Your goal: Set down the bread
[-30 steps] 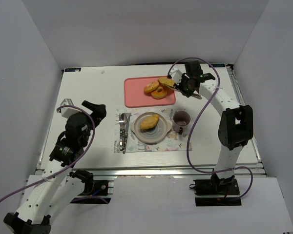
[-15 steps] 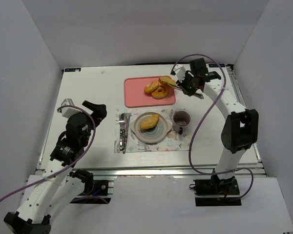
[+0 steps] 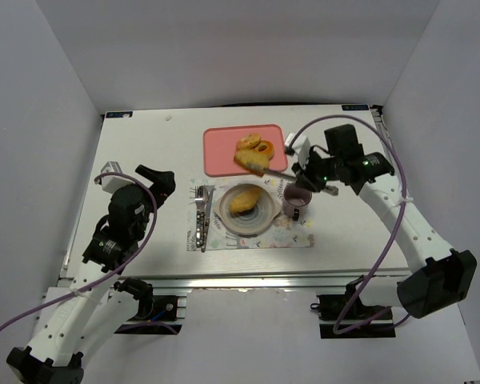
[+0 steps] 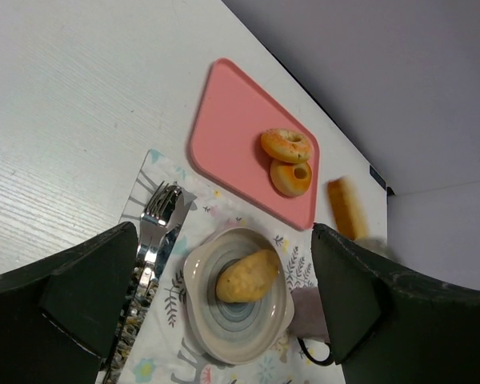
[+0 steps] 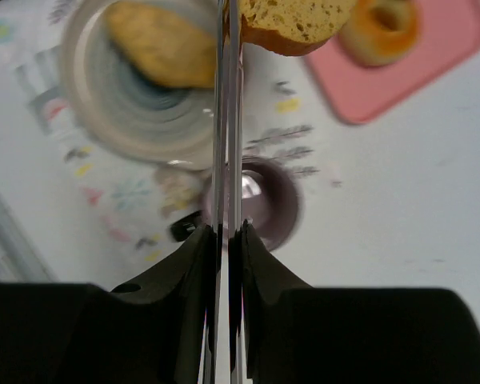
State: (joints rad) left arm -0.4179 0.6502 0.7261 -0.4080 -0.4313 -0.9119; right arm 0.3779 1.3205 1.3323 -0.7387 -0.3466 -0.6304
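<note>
- Progress looks partway: one oval piece of bread [image 3: 244, 200] already lies on the striped plate [image 3: 262, 219], so at least one placement appears done.
- Right gripper [image 5: 226, 232] is pressed together on a pair of thin metal tongs [image 5: 227, 120]. The tong tips in turn pinch a second slice [image 5: 300, 18] by its lower edge and hold it off the table.
- Seen from above, that held slice hangs over the near edge of the pink tray [image 3: 220, 152], between the tray's other bread and the plate. It is not yet set down, so the step in hand is probably the carry to the plate.
- Bread left on the tray is a far ring [image 4: 286, 145] and a near ring [image 4: 291, 177], lying flat and touching each other. If the task covers every piece, these two remain to be moved.
- Left gripper [image 4: 224, 308] is spread wide with nothing between its fingers, at the left of the table and well apart from all the bread.
- Bread is golden-brown throughout. The held slice shows a darker crust rim and a paler, porous cut face in the right wrist view, and the rings have clear centre holes.
- Each piece is roughly as wide as the purple mug [image 3: 296, 198] just beside the plate.
- Toasted pieces like these are likely rigid and light, so a pinch at the edge alone may let the slice tip or slip.
</note>
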